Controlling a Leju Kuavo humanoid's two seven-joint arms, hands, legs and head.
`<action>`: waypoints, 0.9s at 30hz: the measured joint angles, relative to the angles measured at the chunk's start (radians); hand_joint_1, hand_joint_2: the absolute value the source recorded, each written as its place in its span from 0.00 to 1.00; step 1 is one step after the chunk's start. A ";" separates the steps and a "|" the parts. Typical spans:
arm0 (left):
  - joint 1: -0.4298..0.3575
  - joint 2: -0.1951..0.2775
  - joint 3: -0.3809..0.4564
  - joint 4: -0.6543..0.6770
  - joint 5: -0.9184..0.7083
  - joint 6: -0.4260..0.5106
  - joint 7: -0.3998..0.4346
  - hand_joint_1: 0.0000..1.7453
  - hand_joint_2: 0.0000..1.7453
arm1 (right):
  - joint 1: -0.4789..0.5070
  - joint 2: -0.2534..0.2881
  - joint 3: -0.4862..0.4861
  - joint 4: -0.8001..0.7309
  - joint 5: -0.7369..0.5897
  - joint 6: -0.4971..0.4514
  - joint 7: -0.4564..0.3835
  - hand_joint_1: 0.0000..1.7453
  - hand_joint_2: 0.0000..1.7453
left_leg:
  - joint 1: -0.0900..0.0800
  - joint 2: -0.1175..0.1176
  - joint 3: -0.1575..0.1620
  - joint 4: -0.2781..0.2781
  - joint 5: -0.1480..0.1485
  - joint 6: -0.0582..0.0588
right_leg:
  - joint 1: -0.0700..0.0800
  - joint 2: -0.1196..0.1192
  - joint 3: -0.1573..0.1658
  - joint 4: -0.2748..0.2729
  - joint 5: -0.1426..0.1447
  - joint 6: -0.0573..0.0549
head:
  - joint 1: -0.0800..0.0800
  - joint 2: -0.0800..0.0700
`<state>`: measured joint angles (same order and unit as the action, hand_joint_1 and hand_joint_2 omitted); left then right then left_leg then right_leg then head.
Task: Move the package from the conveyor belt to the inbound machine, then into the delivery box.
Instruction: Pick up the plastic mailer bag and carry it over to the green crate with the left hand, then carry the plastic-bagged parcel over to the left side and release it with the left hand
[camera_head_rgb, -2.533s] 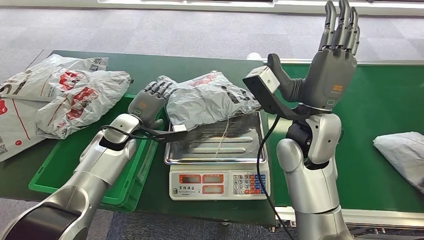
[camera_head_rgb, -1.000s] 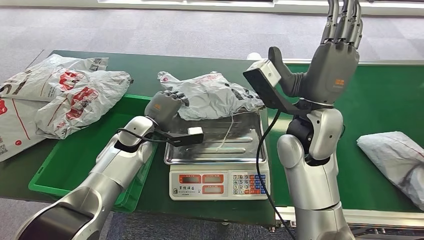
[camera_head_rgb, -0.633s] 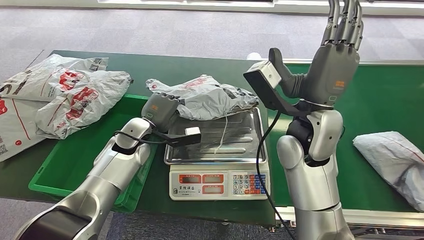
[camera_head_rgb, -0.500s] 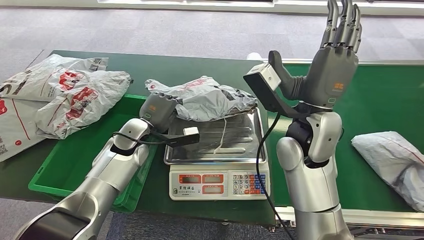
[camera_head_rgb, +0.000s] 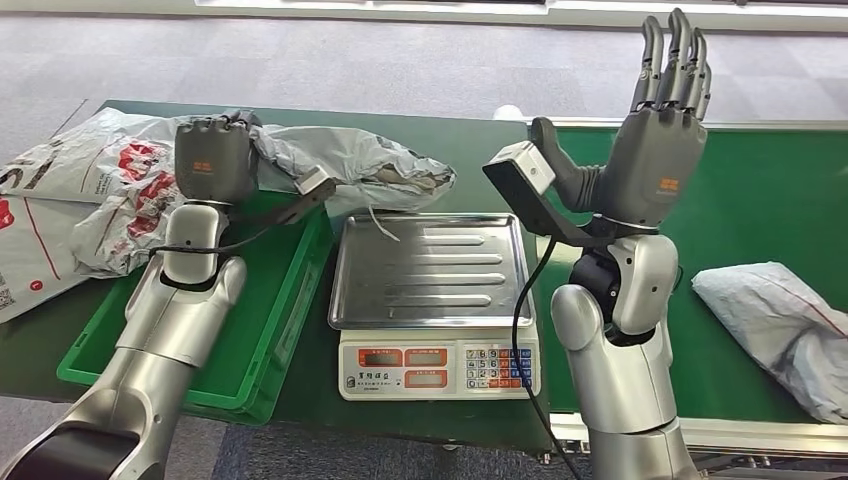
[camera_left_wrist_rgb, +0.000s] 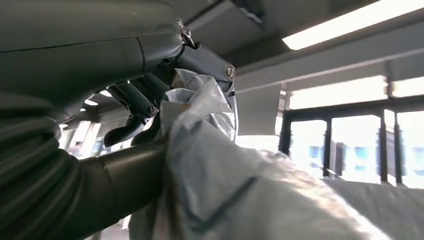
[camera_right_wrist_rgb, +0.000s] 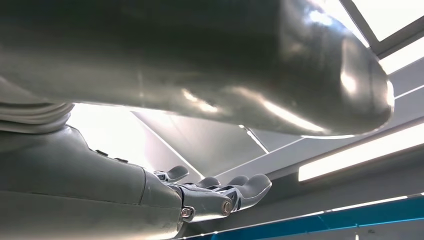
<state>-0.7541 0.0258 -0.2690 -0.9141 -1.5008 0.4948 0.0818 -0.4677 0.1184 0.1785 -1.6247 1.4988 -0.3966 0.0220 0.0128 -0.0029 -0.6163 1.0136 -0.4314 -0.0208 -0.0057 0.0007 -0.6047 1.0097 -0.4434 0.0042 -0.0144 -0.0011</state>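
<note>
My left hand (camera_head_rgb: 210, 160) now grips the crumpled grey plastic package (camera_head_rgb: 350, 170), lifted off the steel scale tray (camera_head_rgb: 430, 270) toward the green plastic delivery box (camera_head_rgb: 262, 340), my right hand (camera_head_rgb: 660, 140) raised, fingers spread, holding nothing.

Silver glossy arms, dark grey left hand (camera_head_rgb: 212, 160) and right hand (camera_head_rgb: 662, 120) with orange logos, black wrist cables
</note>
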 joint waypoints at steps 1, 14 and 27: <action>-0.007 0.015 0.001 -0.009 0.000 0.009 0.039 1.00 1.00 | 0.000 0.000 0.000 0.000 0.001 -0.001 0.001 0.00 0.00 | 0.000 0.001 0.000 0.000 0.000 0.000 | 0.000 0.001 0.000 0.000 0.000 0.000 | 0.000 0.000; -0.115 0.175 0.090 -0.115 -0.001 -0.016 0.113 1.00 1.00 | 0.000 0.001 0.000 0.000 0.009 -0.002 0.011 0.00 0.00 | 0.001 0.002 0.000 -0.001 0.001 -0.002 | 0.000 0.001 -0.001 0.001 0.000 -0.002 | 0.000 0.000; -0.056 0.272 0.103 -0.069 -0.001 -0.060 0.313 1.00 1.00 | 0.018 0.004 0.000 -0.021 0.035 0.018 0.017 0.00 0.00 | 0.001 0.003 0.001 -0.001 0.001 -0.002 | 0.001 0.003 -0.002 0.001 0.000 -0.003 | 0.000 0.000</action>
<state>-0.8104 0.2979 -0.1658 -0.9828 -1.5019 0.4347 0.3943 -0.4500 0.1221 0.1785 -1.6453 1.5334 -0.3790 0.0389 0.0138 -0.0003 -0.6153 1.0123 -0.4302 -0.0231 -0.0049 0.0032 -0.6064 1.0105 -0.4436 0.0016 -0.0145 -0.0011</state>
